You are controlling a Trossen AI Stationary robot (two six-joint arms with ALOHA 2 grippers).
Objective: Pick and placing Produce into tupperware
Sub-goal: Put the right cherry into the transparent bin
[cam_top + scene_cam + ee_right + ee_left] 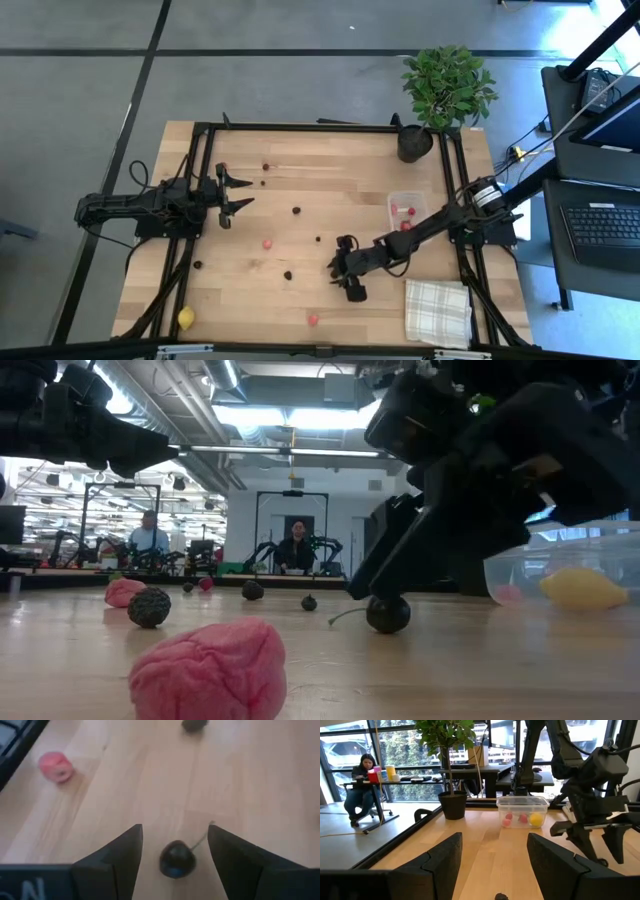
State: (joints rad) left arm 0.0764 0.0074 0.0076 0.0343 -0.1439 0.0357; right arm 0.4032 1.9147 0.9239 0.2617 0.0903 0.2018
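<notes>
My right gripper (175,829) is open and slants down close over the table's near middle (338,268). A dark cherry with a stem (176,859) lies on the wood between its two fingers, with a gap on each side; the low view shows that cherry (388,613) just under the fingers. The clear tupperware (405,210) stands toward the right and holds red pieces and a yellow one (536,819). More produce lies scattered, among it a pink piece (56,766) and a yellow one (186,318). My left gripper (236,195) waits open at the left, held level above the table.
A black plant pot (415,142) stands at the far right corner. A white checked cloth (437,310) lies at the near right. A big pink berry (210,670) sits near the front edge, and dark pieces (296,210) dot the middle. People sit in the room beyond.
</notes>
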